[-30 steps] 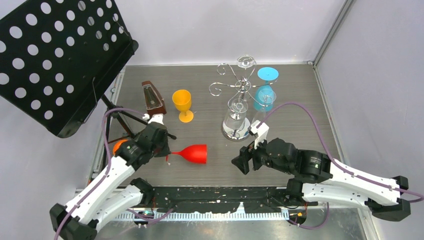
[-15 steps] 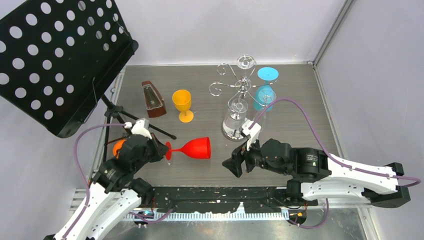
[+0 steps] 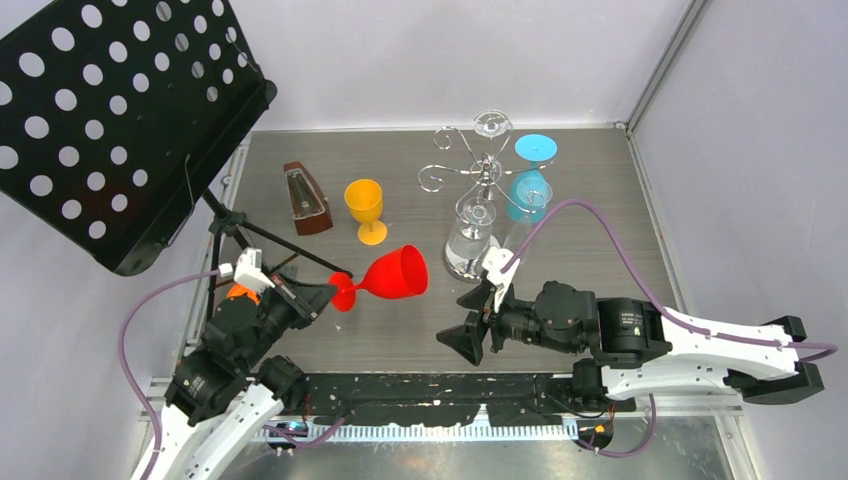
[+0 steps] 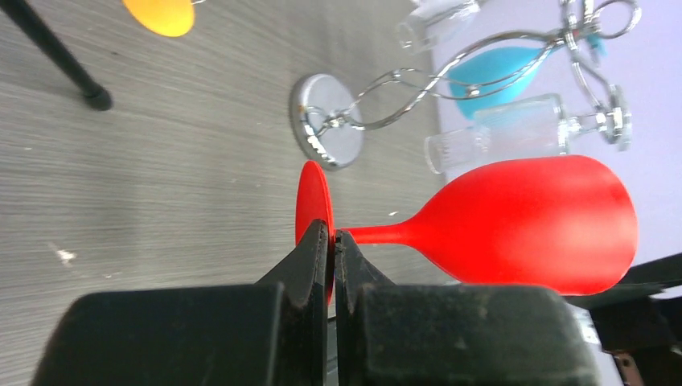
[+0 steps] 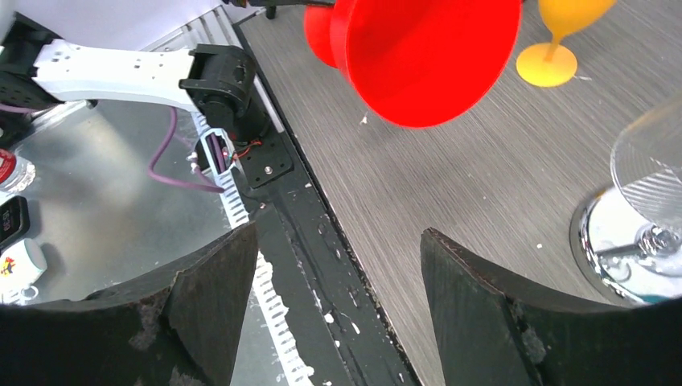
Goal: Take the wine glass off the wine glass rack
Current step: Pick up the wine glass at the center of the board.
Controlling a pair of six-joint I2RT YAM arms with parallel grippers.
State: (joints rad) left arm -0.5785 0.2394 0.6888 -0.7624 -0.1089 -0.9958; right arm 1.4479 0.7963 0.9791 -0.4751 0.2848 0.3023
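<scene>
1. Top external: red wine glass [image 3: 390, 280] is off the wine glass rack [image 3: 486, 172], held in the air to its near-left. The stem runs roughly level and the bowl is toward the rack.
2. Left gripper [image 3: 318, 296] is clamped on the rim of the glass's foot, so I judge this arm owns the carry.
3. Right gripper [image 3: 468, 322] stands apart and empty, just right of the bowl.
4. Left wrist alone shows the pinch on the foot. Right wrist looks into the bowl's open mouth.
</scene>
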